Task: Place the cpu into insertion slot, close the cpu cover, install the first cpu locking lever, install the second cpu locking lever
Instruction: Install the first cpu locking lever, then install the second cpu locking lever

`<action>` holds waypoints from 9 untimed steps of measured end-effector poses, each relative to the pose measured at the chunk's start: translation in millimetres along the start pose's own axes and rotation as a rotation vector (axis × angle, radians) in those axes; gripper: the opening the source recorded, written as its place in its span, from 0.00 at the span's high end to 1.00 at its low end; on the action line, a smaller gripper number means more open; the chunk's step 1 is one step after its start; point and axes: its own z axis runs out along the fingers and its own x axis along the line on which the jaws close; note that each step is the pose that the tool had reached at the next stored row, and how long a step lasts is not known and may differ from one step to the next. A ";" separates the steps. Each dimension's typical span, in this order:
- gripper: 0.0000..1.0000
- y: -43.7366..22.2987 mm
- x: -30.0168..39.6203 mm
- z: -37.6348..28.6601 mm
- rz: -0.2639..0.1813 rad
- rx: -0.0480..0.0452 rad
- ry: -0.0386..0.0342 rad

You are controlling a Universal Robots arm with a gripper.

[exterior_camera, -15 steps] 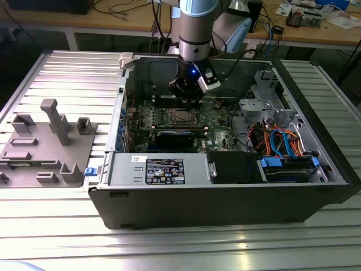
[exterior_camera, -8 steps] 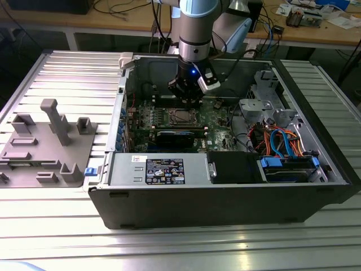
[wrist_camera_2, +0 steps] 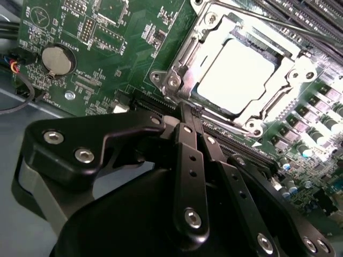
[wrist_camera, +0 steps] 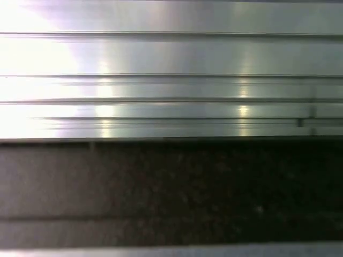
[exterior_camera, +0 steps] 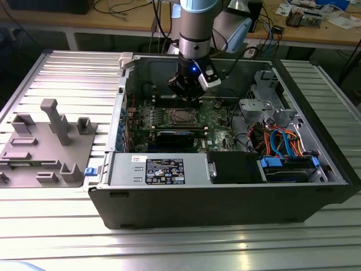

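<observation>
The pale silvery cpu (wrist_camera_2: 236, 75) lies flat in the insertion slot (exterior_camera: 177, 117) on the green motherboard (wrist_camera_2: 107, 37) inside the open computer case. The cpu cover (wrist_camera_2: 185, 59), a metal frame, lies down around the chip. A thin lever rod (wrist_camera_2: 268, 21) runs along the slot's far side. In the second wrist view my gripper (wrist_camera_2: 188, 110) has its black fingers (wrist_camera_2: 187, 160) pressed together, with the tips right at the cover's near edge and nothing seen between them. In the exterior view the gripper (exterior_camera: 186, 93) hangs just behind the slot.
A grey power supply (exterior_camera: 161, 169) fills the case front. A drive cage with blue and orange cables (exterior_camera: 285, 141) stands at the exterior view's right. A grey fixture tray (exterior_camera: 48, 147) lies on the ribbed table. A coin battery (wrist_camera_2: 56, 60) sits on the board.
</observation>
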 end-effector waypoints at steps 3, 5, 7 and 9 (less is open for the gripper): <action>0.89 -1.8 0.0 -0.1 0.000 0.0004 0.0002; 0.89 -3.1 0.0 -0.1 0.000 0.0005 0.0001; 0.89 -4.0 0.0 0.0 0.000 0.0008 0.0000; 0.89 -5.2 0.0 -0.1 0.000 0.0021 0.0001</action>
